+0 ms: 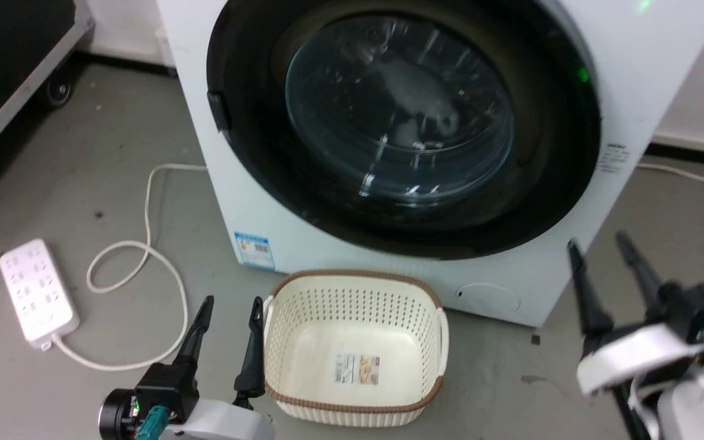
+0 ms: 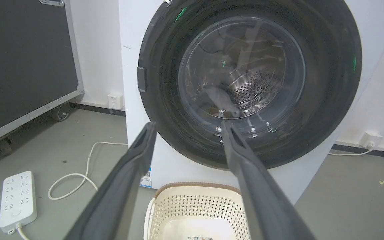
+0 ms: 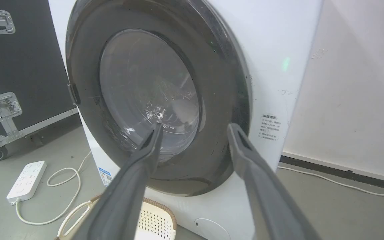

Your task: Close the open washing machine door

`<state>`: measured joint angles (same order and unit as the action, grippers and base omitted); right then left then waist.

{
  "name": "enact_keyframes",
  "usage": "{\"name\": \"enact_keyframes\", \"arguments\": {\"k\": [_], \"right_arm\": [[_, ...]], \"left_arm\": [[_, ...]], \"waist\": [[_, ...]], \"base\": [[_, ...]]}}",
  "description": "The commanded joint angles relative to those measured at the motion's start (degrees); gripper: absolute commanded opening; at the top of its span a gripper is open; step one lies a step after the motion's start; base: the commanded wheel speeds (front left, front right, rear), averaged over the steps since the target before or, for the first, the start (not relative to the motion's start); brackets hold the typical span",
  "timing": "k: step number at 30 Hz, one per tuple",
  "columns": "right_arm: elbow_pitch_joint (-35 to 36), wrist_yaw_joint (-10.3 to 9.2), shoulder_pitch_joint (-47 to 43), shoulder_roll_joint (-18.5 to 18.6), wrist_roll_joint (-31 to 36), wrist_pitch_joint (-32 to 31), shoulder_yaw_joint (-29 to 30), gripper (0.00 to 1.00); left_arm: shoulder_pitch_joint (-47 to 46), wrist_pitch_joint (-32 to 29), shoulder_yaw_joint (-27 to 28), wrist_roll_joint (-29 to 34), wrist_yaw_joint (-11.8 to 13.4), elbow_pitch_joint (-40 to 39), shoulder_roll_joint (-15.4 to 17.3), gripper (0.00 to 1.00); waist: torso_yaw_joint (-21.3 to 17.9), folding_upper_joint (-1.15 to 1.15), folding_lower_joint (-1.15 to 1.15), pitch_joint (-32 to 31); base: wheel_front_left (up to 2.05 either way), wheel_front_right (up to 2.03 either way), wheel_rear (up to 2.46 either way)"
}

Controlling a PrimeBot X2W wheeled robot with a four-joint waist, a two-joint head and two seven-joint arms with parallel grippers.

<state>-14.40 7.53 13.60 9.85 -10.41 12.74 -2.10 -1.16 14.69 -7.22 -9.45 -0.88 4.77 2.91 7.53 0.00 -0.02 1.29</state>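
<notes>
Both grippers hang low before the washer. The left gripper point(image 1: 233, 302), fingers apart and holding nothing, sits just beside the basket point(image 1: 352, 275) on the floor. The right gripper point(image 1: 597, 241), likewise spread and empty, is near the washer's lower right corner. Beyond them the door point(image 1: 401, 110) lies against the front of the washer point(image 1: 651, 61), apparently shut, though whether its latch has caught cannot be told. An uncaught latch could let it swing out; a low push risks knocking the basket.

Left end effector point(image 2: 188, 126), fingers spread, faces the washing machine door point(image 2: 248, 76).
</notes>
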Motion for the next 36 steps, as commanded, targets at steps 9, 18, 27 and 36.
{"name": "enact_keyframes", "arguments": {"k": [9,18,27,36], "right_arm": [[10.76,-0.04,-12.76,-6.11,4.82,1.37,3.4,1.0],[11.69,-0.04,-16.57,-6.95,4.23,2.15,2.8,1.0],[11.31,0.0,-15.88,-6.69,4.22,1.95,2.42,0.0],[11.52,0.0,-15.71,-6.71,4.65,0.9,2.38,0.0]], "left_arm": [[2.56,0.3,0.6,2.18,-0.86,1.33,0.08,1.0],[3.15,0.3,0.66,2.53,-1.67,2.74,0.04,1.0],[2.58,-0.04,0.46,2.65,-1.46,3.18,-0.04,0.0],[2.48,-1.07,0.93,3.12,-1.3,2.63,-0.04,0.0]], "waist": [[-2.57,0.0,0.02,-2.87],[-2.25,0.0,0.02,-2.49],[-2.33,0.0,0.02,-2.47],[-2.7,0.0,0.02,-2.39]], "base": [[0.0,0.0,0.0],[0.0,0.0,0.0],[0.0,0.0,0.0],[0.0,0.0,0.0]]}}
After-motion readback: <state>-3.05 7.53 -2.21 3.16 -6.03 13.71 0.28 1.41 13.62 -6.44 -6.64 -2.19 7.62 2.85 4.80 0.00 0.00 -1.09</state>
